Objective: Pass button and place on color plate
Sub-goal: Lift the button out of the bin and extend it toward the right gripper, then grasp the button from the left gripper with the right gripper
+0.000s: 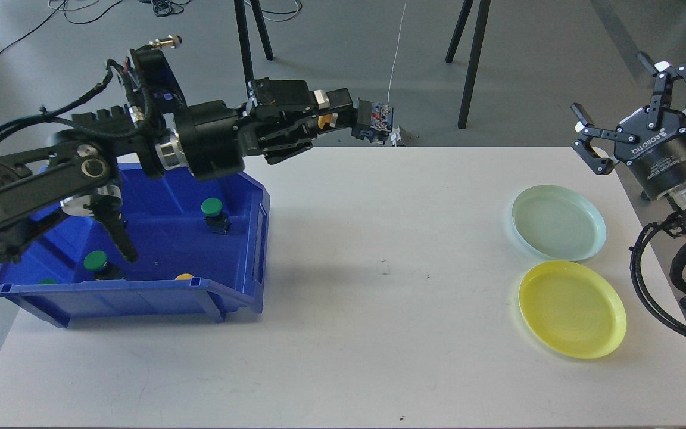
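My left gripper [336,113] is shut on a yellow button [323,121] and holds it high over the table's far edge, right of the blue bin [140,290]. The button's black body with terminals [377,116] sticks out to the right. In the bin lie three green buttons [212,207] [95,261] and a yellow one [184,277] half hidden by the front wall. A pale green plate [558,221] and a yellow plate [572,308] lie at the table's right. My right gripper [614,89] is open and empty, raised above the far right corner.
The white table [379,310] spans the view. Black stand legs [248,65] [468,65] and a white cable [395,71] are on the floor behind it. My left arm's elbow [33,190] hangs over the bin's left half.
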